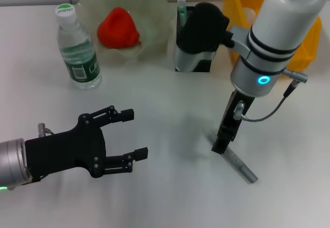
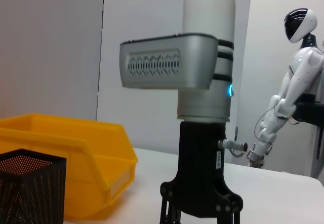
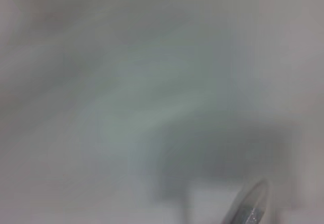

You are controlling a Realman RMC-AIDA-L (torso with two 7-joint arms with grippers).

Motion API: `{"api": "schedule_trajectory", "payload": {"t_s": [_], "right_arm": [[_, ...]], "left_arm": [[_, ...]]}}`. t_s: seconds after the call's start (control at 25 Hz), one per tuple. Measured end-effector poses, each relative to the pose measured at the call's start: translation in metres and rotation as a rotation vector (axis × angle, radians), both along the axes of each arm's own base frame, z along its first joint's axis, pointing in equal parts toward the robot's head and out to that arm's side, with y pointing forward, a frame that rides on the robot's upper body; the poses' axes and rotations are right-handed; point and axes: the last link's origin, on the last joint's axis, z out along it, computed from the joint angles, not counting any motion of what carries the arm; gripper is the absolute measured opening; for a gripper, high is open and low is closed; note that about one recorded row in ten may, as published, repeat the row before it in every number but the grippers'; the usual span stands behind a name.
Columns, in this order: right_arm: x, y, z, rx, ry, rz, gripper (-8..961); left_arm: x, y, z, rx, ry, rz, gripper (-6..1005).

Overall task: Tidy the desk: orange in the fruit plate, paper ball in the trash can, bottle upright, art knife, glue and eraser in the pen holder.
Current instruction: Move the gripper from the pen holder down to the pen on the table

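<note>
A: Where is the art knife [image 1: 238,162]?

B: Flat on the white desk [image 1: 170,197], a grey stick lying at a slant. One end sits right under the right gripper [image 1: 220,146], which points straight down and touches the knife or nearly so; the rest runs out away from the fingertips toward the robot's right. In the right wrist view only a grey tip [image 3: 249,210] shows against the desk.

A: Is that gripper clenched on it?

B: No. The black fingers come down at the knife's end, but they are open.

A: And the left gripper [image 1: 132,134]?

B: Released, fingers spread wide with nothing between them, well to the left of the right gripper and apart from the knife.

A: What lies beyond?

B: Behind the right gripper stands the black mesh pen holder [image 1: 194,47] with a green-capped glue stick [image 1: 181,10] in it, partly hidden by the arm's black wrist camera. Further to the gripper's right is the yellow bin [image 1: 301,47]. Beyond the left gripper, the water bottle [image 1: 77,48] stands upright, and beside it the clear fruit plate [image 1: 149,11] holds the orange [image 1: 118,28].
</note>
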Motion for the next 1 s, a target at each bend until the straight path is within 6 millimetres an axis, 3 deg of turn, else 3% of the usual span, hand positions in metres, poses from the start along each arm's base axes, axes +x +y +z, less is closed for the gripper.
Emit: {"api": "schedule_trajectory", "payload": {"t_s": [0.48, 0.52, 1.0], "right_arm": [[0.004, -0.002, -0.008, 0.001, -0.02, 0.024, 671], [0.005, -0.002, -0.009, 0.003, -0.022, 0.028, 517], [0.009, -0.003, -0.012, -0.003, -0.025, 0.02, 499]], "left_arm": [[0.001, 0.001, 0.0, 0.003, -0.002, 0.0, 859], [0.001, 0.001, 0.0, 0.003, -0.002, 0.0, 859], [0.001, 0.002, 0.0, 0.005, -0.003, 0.0, 859]]}}
